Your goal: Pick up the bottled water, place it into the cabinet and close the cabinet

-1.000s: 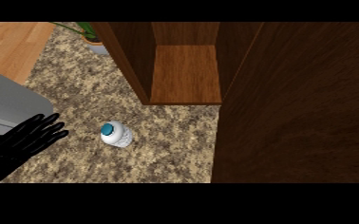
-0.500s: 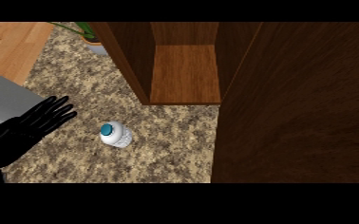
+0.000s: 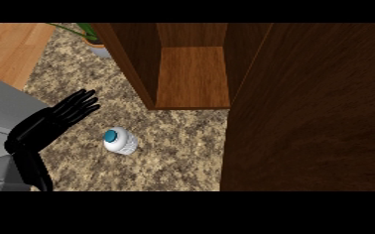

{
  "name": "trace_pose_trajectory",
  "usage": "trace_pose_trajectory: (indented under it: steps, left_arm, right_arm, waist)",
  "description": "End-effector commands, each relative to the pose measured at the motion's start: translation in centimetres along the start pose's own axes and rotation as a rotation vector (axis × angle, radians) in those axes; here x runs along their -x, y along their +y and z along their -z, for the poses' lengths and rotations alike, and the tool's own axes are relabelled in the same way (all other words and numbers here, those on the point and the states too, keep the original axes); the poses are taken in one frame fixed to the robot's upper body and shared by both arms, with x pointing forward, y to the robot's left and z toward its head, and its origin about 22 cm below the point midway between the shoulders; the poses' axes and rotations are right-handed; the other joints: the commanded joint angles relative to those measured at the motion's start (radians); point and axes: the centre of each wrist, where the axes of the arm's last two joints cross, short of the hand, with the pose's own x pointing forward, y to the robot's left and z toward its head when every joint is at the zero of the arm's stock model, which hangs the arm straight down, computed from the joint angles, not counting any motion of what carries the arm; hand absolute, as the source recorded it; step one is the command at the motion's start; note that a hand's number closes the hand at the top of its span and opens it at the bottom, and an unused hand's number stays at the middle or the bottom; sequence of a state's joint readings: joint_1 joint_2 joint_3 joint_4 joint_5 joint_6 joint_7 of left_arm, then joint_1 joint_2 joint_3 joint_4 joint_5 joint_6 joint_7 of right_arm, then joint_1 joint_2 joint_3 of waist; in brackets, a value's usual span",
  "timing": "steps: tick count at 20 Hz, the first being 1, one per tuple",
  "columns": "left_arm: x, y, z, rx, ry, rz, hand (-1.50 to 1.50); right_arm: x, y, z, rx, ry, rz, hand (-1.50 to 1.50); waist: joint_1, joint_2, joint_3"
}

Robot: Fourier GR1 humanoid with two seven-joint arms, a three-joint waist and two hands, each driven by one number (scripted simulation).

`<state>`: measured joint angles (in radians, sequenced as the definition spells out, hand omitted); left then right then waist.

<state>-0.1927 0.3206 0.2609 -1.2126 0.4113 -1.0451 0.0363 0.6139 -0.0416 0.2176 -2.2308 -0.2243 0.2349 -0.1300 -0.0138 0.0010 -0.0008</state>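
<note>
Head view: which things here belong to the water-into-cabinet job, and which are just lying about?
For the job:
- bottled water, standing on the counter, not held
- cabinet, open, shelf bare
- cabinet door, swung open at the right
- left hand, open, left of the bottle, not touching it

Just there:
- potted plant behind the cabinet's left wall
- granite counter

Cabinet door (image 3: 300, 109) cut off at right edge; plant (image 3: 84, 29) mostly hidden behind cabinet (image 3: 192, 74).

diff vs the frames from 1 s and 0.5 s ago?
The left hand has moved up and to the right across the counter, fingers straight, nearer the water bottle but not touching it. Nothing was grasped. The bottle, open cabinet and its door have not moved.
</note>
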Motion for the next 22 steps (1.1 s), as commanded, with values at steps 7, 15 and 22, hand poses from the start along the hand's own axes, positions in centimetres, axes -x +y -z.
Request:
trace_pose_trajectory:
  steps: [7, 15, 22]
  left_arm:
    - [4.2, 2.0, 1.2, 0.013, 0.076, -0.030, -1.50]
    - [8.2, 1.2, 2.3, -0.024, 0.143, -0.073, -1.50]
    - [9.9, 1.1, 2.7, -0.042, 0.176, -0.130, -1.50]
  right_arm:
    - [-0.2, 1.8, 0.8, -0.028, -0.013, 0.003, -1.50]
    - [-0.2, -0.6, -0.6, 0.003, -0.004, 0.020, -1.50]
    - [-0.1, 0.4, -1.5, -0.006, -0.005, 0.015, -1.50]
  waist:
    - [-0.011, 0.006, -0.003]
    - [-0.014, 0.005, -0.002]
    - [-0.025, 0.007, -0.003]
